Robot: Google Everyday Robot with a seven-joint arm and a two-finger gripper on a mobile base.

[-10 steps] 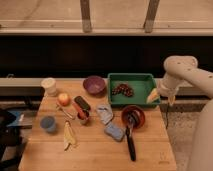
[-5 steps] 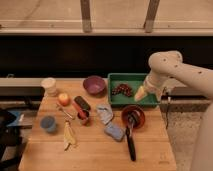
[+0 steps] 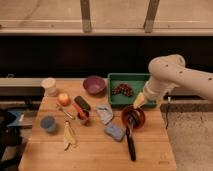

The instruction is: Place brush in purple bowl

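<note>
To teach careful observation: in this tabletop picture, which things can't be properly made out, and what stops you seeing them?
Camera view:
- brush, upper end: blurs into the dark inside of the reddish-brown bowl, under the gripper hanging over that bowl's rim.
- dark clump in the green tray: too blurred to name.
- purple bowl, interior: shadowed.
- robot arm: cut off by the right edge.

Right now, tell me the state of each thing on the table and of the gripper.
brush: lying down, head end in the reddish-brown bowl, not gripped.
purple bowl: upright, empty.
reddish-brown bowl: upright, brush head in it.
green tray: holds a dark cluster.
white cup: upright.
blue cup: upright.
gripper: open, holding nothing, by the reddish-brown bowl's far rim.
</note>
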